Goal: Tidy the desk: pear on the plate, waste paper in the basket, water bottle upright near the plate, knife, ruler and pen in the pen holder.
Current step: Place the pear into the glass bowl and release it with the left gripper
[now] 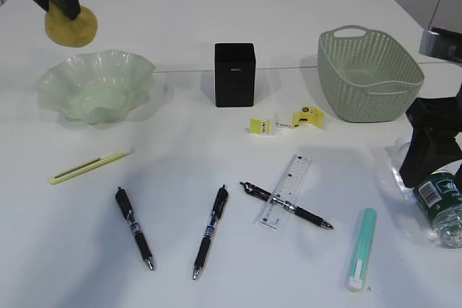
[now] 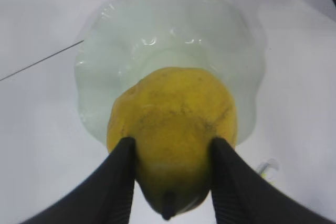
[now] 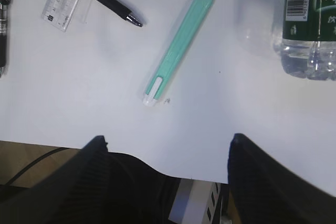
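Observation:
My left gripper [image 1: 65,11] [image 2: 173,141] is shut on the yellow pear [image 1: 72,27] [image 2: 173,114] and holds it in the air above the far-left rim of the pale green plate [image 1: 137,70] [image 2: 105,40]. At the desk's right edge my right gripper [image 1: 417,174] [image 3: 167,139] is open and holds nothing, next to the water bottle [image 1: 444,203] [image 3: 310,19], which lies on its side. The waste paper [image 1: 289,120] lies between the black pen holder [image 1: 234,73] and the green basket [image 1: 368,73]. The clear ruler [image 1: 287,191] [image 3: 63,3] lies under a pen [image 1: 285,205]. A yellow-green knife [image 1: 90,166] lies at front left.
Two more black pens [image 1: 134,227] [image 1: 211,230] lie near the front of the white desk [image 1: 180,19]. A teal cutter-like stick [image 1: 361,248] [image 3: 178,45] lies at front right, left of the bottle. The desk's front edge shows just below my right fingers.

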